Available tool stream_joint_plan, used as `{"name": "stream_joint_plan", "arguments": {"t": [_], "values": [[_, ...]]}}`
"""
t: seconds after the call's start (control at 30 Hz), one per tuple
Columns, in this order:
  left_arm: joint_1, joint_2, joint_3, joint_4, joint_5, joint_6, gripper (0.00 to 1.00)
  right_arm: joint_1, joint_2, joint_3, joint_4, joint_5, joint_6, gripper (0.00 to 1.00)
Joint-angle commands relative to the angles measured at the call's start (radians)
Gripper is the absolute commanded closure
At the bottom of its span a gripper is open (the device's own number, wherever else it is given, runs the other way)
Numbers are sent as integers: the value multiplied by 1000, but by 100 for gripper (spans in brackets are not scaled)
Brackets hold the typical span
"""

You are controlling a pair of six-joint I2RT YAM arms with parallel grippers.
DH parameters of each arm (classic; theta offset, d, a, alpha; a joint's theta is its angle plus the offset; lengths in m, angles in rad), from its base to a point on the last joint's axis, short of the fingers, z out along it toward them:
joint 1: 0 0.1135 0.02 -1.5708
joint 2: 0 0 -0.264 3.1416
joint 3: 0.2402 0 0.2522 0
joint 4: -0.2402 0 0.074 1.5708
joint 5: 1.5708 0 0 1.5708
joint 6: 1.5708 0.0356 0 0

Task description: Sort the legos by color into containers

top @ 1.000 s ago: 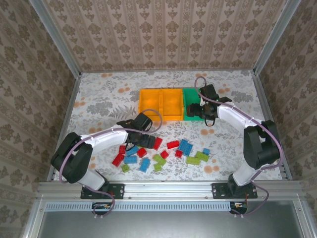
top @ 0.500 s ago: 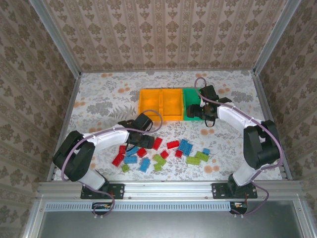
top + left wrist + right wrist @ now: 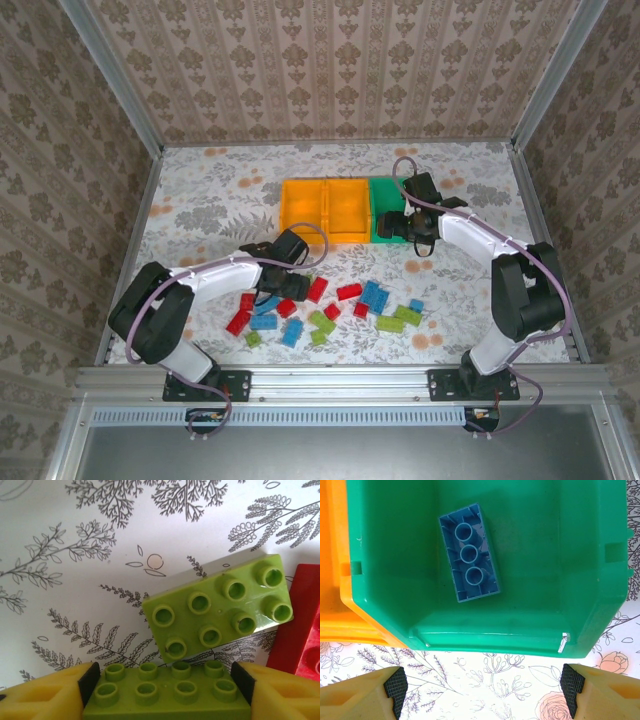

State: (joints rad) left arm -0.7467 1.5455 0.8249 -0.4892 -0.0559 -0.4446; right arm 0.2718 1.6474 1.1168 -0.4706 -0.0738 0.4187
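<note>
LEGO SORT: The left pincer [image 3: 160, 680] stands half open, its pads against both ends of a lime green brick [image 3: 165, 700] on the counter [image 3: 75, 580], among loose legos [image 3: 340, 305] on the near side of the containers [image 3: 345, 208]. A straight, level lift should spare the second lime brick [image 3: 217, 607] just beyond. At right, the right pincer [image 3: 484, 686] hangs wide and empty at the green bin [image 3: 545, 555], where a blue brick [image 3: 469, 552] lies. No lettering is legible.

Green bin [image 3: 490, 642] rightmost in a touching row, two orange bins [image 3: 328, 207] to its left, one blue brick [image 3: 469, 552] studs-down inside it, mixed red, blue and lime bricks [image 3: 349, 291] scattered in front of it, one lime brick [image 3: 167, 692] studs-up among them.
</note>
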Motion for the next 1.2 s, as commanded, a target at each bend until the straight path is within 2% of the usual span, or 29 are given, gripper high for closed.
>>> {"name": "stream_joint_plan", "arguments": {"t": [0.0, 0.37, 0.67, 0.93, 1.17], "values": [[-8, 0, 6, -27, -17, -8, 39, 0, -9, -16, -5, 31, -5, 16], [-2, -46, 92, -124, -92, 33, 40, 1, -24, -26, 1, 26, -7, 16], [86, -62, 281, -145, -83, 156, 38, 8, -66, -61, 22, 17, 1, 18], [156, 47, 478, -99, -16, 228, 37, 15, -99, -100, 28, 23, 10, 18], [198, 198, 601, -98, 15, 181, 37, 14, -132, -127, 28, 22, 16, 18]]}}
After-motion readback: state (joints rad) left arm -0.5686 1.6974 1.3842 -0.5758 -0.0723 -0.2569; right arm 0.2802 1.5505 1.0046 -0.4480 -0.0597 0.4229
